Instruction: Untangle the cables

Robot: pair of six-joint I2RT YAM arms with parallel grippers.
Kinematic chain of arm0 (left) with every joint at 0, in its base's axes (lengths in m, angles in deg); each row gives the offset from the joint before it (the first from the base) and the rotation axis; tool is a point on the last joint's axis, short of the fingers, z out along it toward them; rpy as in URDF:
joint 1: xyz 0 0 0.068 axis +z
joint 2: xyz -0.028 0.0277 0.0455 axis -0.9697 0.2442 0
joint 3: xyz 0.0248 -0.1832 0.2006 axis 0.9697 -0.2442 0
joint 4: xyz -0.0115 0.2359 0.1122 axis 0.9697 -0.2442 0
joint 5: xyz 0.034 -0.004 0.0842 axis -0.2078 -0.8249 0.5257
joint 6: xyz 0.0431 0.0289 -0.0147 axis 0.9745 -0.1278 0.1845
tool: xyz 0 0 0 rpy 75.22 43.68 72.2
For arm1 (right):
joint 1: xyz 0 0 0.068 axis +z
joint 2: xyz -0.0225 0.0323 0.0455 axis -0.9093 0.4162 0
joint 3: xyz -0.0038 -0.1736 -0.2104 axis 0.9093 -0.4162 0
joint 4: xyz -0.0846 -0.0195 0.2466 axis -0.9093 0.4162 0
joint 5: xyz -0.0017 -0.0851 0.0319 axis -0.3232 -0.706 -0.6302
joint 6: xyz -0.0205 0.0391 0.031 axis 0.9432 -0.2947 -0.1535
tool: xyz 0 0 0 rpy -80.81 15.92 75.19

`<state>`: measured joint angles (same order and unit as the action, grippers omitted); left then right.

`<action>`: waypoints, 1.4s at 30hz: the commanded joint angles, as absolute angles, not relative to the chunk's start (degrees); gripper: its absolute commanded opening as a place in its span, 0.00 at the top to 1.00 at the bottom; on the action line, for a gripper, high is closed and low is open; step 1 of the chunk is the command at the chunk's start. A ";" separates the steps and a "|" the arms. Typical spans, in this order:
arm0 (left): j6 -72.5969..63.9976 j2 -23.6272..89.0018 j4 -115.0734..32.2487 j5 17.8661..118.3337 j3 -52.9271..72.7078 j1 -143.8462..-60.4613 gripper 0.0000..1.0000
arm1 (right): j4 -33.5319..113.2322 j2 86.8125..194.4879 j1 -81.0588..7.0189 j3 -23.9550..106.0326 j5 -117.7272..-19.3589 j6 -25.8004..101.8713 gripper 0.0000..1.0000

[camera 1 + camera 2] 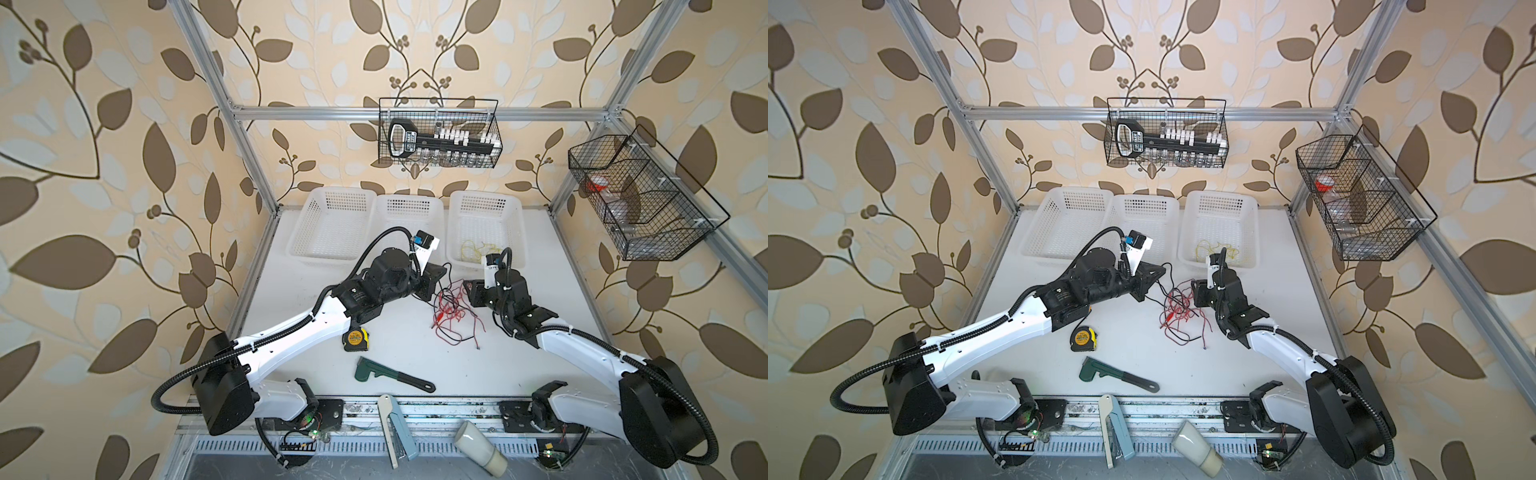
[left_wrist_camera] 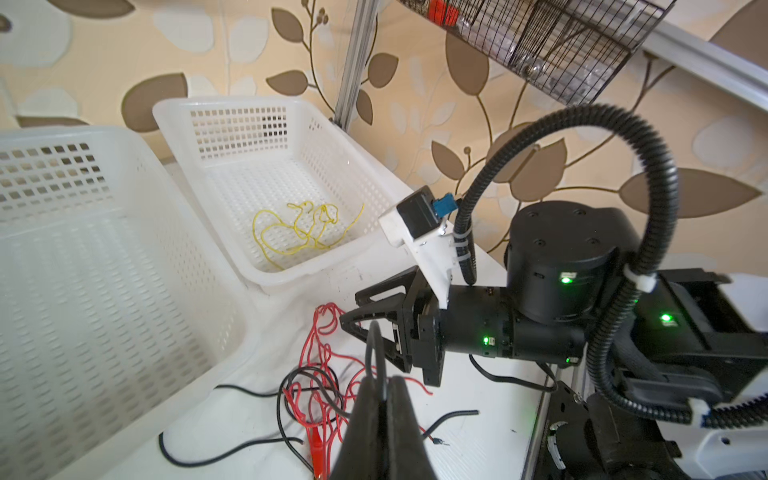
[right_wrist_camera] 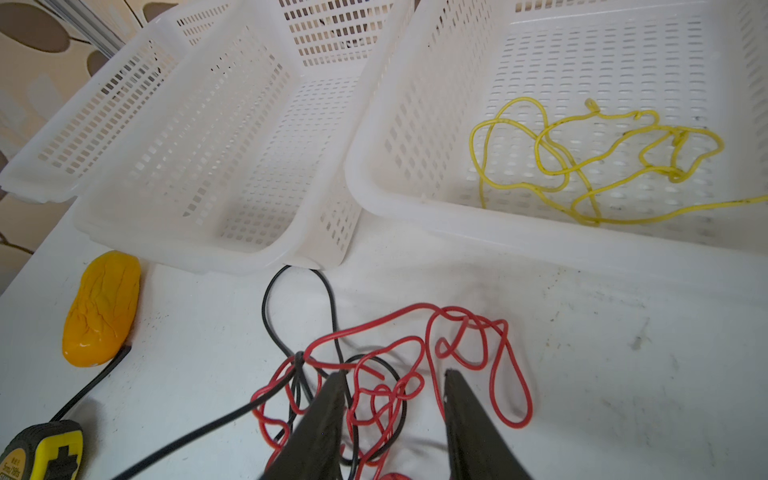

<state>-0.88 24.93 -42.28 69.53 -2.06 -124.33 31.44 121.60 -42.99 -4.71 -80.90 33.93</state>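
cables (image 1: 451, 309) are a red and black knot on the worktop (image 1: 399, 332) between the arms. our left hand (image 2: 385, 380) pinches the black cable (image 2: 371, 345) at its side; right hand (image 3: 395, 374) is spread right over the red loops (image 3: 469, 332), so we reckon it's nearer.

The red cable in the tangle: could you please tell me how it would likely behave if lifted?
The red cable lies in thin, loose loops, so it is probably floppy and light and would sag. It crosses the black cable repeatedly, so lifting would likely drag that along.
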 commanded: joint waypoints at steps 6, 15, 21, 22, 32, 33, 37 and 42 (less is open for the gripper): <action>3.30 20.32 -35.93 75.09 -4.15 -124.75 1.00 | 25.32 118.36 -42.45 -7.09 -72.86 37.74 0.59; 4.18 21.03 -38.34 73.94 -1.28 -124.74 1.00 | 15.70 120.10 -36.76 -9.32 -64.39 40.96 0.57; 5.59 20.27 -40.25 73.95 0.27 -124.68 1.00 | 8.80 125.37 -35.57 -10.18 -64.75 39.31 0.56; 5.66 20.07 -40.36 74.14 0.21 -124.73 1.00 | 8.16 126.10 -35.32 -10.12 -64.85 39.14 0.56; 5.70 17.54 -40.19 72.38 -1.35 -124.66 1.00 | 4.28 130.82 -33.40 -8.54 -71.40 38.08 0.62; 5.71 17.37 -40.25 72.46 -1.59 -124.70 1.00 | 4.23 131.06 -33.39 -7.87 -71.82 38.16 0.67; 5.80 16.99 -41.47 74.31 -2.57 -124.64 1.00 | 5.95 131.34 -33.36 -4.92 -71.21 38.56 0.97; 5.88 16.88 -43.12 77.52 -4.51 -124.64 1.00 | 8.90 128.33 -33.33 -1.79 -69.82 39.03 1.00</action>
<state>4.76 18.44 -42.06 74.86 -3.37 -124.31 8.19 130.50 -33.52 -4.47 -70.21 38.44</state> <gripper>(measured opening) 0.052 0.051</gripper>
